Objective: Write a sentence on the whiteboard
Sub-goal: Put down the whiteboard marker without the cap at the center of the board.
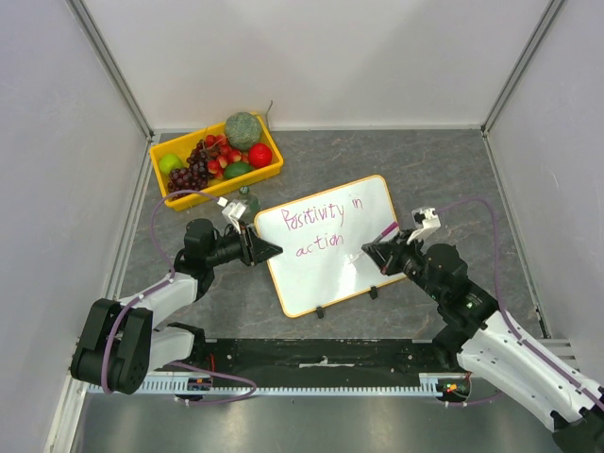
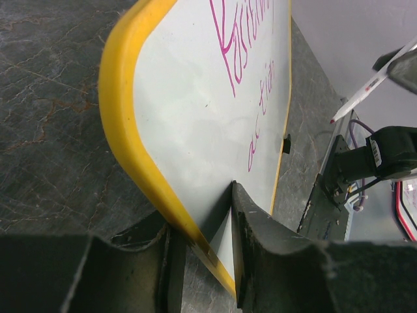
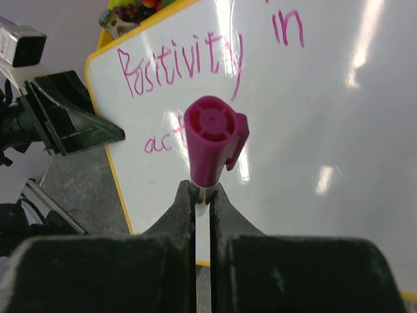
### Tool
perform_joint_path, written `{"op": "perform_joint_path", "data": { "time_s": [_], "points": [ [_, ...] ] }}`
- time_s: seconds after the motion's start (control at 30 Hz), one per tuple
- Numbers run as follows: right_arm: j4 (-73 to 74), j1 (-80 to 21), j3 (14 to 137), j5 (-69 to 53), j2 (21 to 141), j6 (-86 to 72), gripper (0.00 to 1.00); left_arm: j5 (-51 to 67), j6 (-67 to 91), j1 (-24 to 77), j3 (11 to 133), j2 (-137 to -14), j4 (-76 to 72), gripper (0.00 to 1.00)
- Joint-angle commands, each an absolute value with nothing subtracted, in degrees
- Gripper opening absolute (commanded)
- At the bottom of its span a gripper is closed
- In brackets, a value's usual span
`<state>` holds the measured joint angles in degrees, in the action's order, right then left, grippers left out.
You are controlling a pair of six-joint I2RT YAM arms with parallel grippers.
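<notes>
The whiteboard (image 1: 326,276) lies mid-counter, long axis running left to right, its left edge pinched by the left end effector (image 1: 271,251). The right end effector (image 1: 373,253), nearer the sentence (image 1: 316,223), pinches a marker (image 3: 210,137) just right of "action".

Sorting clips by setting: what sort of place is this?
Probably a robotics lab cell: plain white walls on metal posts box in a grey tabletop, with a left arm and right arm bolted along its near edge.
</notes>
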<state>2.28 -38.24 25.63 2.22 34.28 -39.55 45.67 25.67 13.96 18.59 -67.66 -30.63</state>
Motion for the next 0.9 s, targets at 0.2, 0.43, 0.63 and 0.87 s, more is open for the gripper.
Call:
{"op": "perform_joint_path", "data": {
  "time_s": [0.2, 0.43, 0.63, 0.87],
  "points": [
    [17.9, -38.1, 19.6, -4.6, 25.5, -50.0, 0.0, 45.6, 21.5, 14.8, 18.7, -68.1, -29.5, 0.02],
    [27.2, -38.1, 16.5, -6.8, 17.9, -53.1, 0.0, 45.4, 21.6, 14.8, 18.7, -67.4, -29.5, 0.02],
    [32.3, -38.1, 14.4, -7.6, 16.1, -54.3, 0.0, 44.0, 21.3, 14.8, 18.5, -64.8, -27.9, 0.08],
    [33.5, -38.1, 11.8, -7.9, 15.3, -55.7, 0.01, 41.8, 22.9, 14.8, 18.8, -58.7, -25.1, 0.35]
  ]
}}
